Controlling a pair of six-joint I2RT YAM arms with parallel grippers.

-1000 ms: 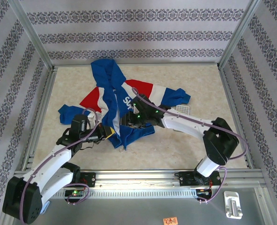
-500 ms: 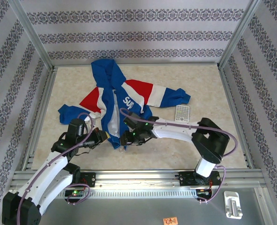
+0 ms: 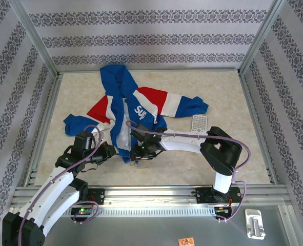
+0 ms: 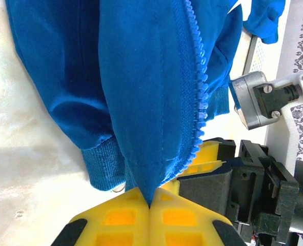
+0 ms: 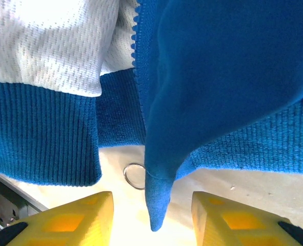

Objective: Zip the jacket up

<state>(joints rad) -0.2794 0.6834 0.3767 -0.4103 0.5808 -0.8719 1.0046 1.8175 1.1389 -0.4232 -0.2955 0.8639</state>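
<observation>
The blue jacket (image 3: 121, 87) with red and white panels lies open on the table, its hem toward the arms. My left gripper (image 3: 114, 150) is shut on the bottom corner of one front panel (image 4: 146, 128), with the zipper teeth (image 4: 200, 87) running along that panel's edge. My right gripper (image 3: 135, 155) is at the hem just right of it and stands open. In the right wrist view a pointed blue hem corner (image 5: 157, 205) hangs between the yellow fingers (image 5: 69, 223) without touching them. A small metal ring (image 5: 134, 176) lies beside it, on the bare table just below the blue ribbed hem band.
A white remote (image 3: 199, 123) lies on the table right of the jacket, under the right sleeve. Metal frame rails (image 3: 156, 190) run along the near edge and patterned walls close in the other sides. Bare tabletop (image 3: 182, 164) lies near the right arm.
My right gripper has travelled from the jacket's chest toward me to the bottom hem, uncovering the remote. The left gripper has kept its hold and shifted slightly. The front panels lie straighter.
</observation>
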